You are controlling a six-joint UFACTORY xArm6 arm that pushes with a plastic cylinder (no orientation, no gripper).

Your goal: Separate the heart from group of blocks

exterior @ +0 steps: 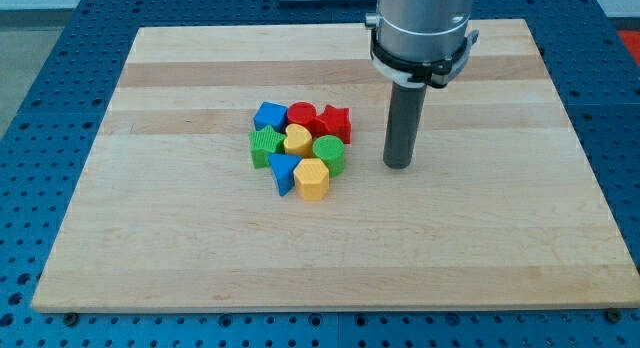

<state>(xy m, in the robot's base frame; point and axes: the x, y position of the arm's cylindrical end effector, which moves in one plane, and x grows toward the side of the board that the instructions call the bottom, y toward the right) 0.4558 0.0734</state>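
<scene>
A yellow heart (297, 140) sits in the middle of a tight group of blocks on the wooden board (480, 238). Around it are a blue block (269, 115), a red cylinder (302, 115), a red star (335, 121), a green cylinder (329, 153), a yellow hexagon (312, 179), a blue triangle (283, 172) and a green block (265, 145). My tip (399, 165) rests on the board to the view's right of the group, about a block's width from the green cylinder, touching nothing.
The board lies on a blue perforated table (40, 108). The arm's grey wrist (421, 28) hangs over the board's top right part.
</scene>
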